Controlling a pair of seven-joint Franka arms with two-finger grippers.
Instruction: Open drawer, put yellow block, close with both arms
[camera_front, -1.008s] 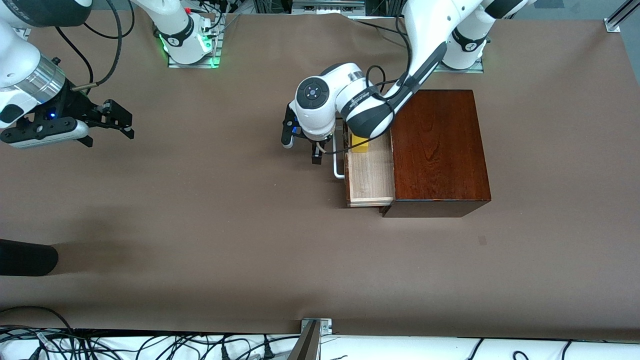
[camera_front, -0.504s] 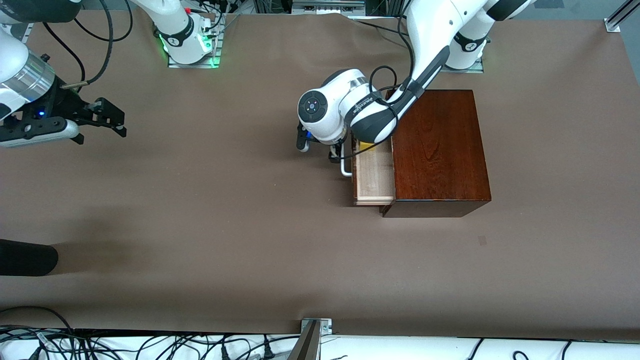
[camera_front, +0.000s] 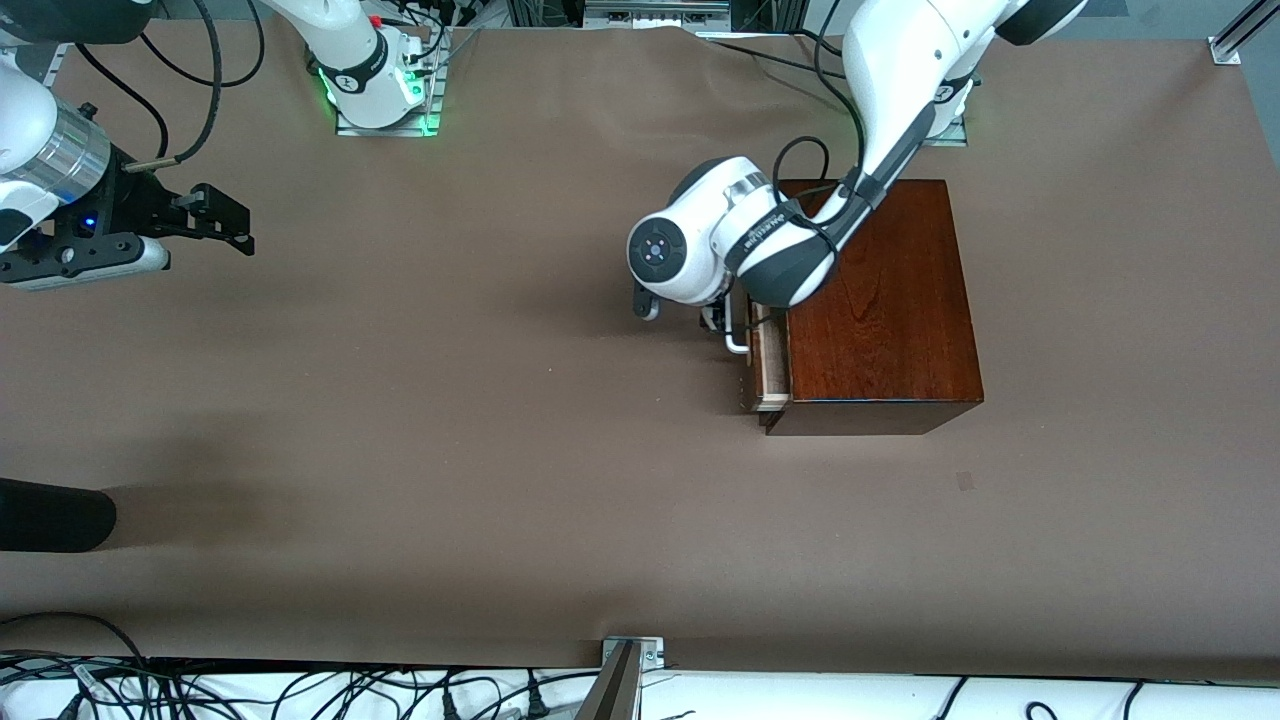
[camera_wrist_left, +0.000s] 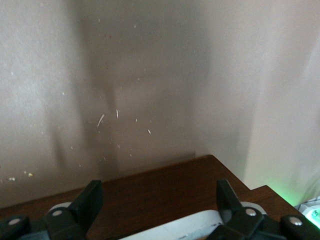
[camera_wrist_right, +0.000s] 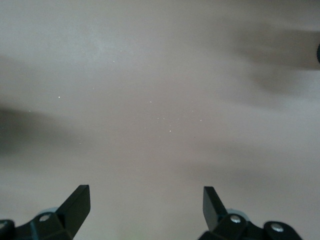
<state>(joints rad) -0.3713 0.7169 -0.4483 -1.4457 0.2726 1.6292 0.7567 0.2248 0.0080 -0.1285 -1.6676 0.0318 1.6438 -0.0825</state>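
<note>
The drawer (camera_front: 765, 365) stands nearly shut, a thin pale strip showing from the box (camera_front: 880, 300). The yellow block is hidden, presumably inside. The left gripper (camera_front: 722, 322), jaws spread and empty, meets the handle (camera_front: 737, 340). The right gripper (camera_front: 215, 215) waits open and empty over bare desk (camera_front: 450, 450).

Both arms wear glossy white shells with dark grey bands at the joints; the left arm (camera_front: 890, 90), at the upper right of the frame, has a round grey cap with a blue dot on its wrist and a black cable looped along it. The right arm (camera_front: 45, 150), at the upper left, shows a ribbed silver ring, a small blue light and black cables. Its gripper (camera_front: 215, 215) is black, and in the wrist views the black fingers (camera_wrist_right: 75, 205) sit on mounts with silver screws.
</note>
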